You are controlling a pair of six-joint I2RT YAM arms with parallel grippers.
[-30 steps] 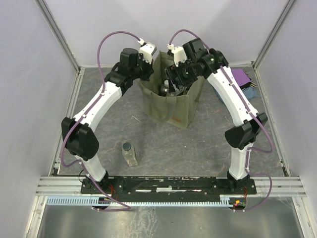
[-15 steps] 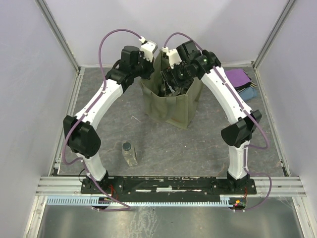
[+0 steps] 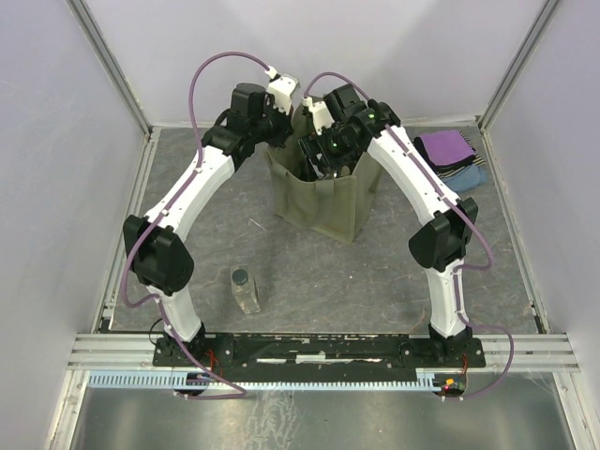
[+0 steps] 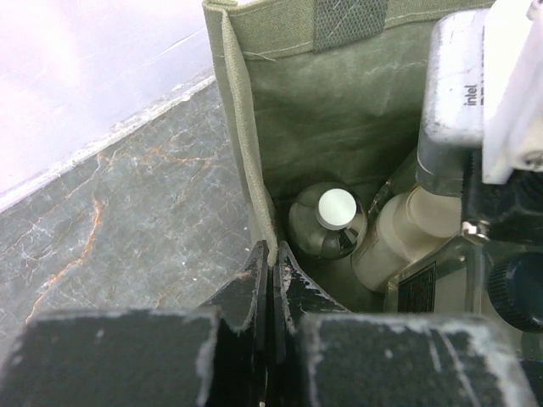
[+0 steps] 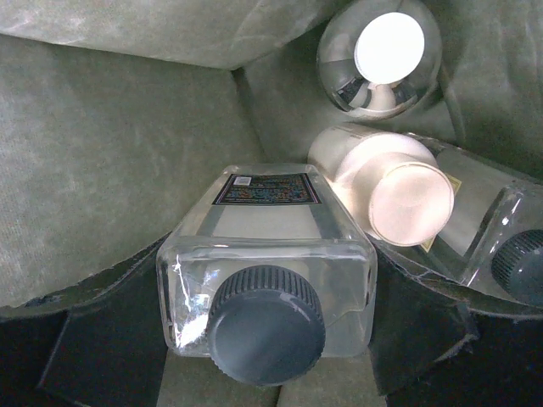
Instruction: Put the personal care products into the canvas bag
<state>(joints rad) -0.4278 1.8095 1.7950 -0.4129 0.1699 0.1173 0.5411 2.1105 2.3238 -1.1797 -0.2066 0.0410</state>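
The olive canvas bag [image 3: 328, 202] stands at the table's middle back. My left gripper [image 4: 271, 259] is shut on the bag's left rim [image 4: 246, 144], holding the rim at the bag's open top; it also shows in the top view [image 3: 281, 127]. My right gripper [image 5: 270, 254] is inside the bag, shut on a clear rectangular bottle [image 5: 267, 220] with a dark cap [image 5: 267, 326]. In the bag lie the round white-capped bottle [image 5: 379, 59], the cream-white jar [image 5: 390, 182] and another clear bottle [image 5: 501, 242]. A third clear bottle [image 3: 246, 289] lies on the table, front left.
The blue and purple folded cloth [image 3: 452, 159] lies at the back right by the frame. Aluminium frame rails [image 3: 131, 216] and pale walls close in the grey stone-pattern table [image 3: 375, 272]. Both arm bases stand at the near edge.
My right gripper has moved left and down into the bag with the clear bottle. My left gripper has stayed at the bag's rim, shifting only slightly.
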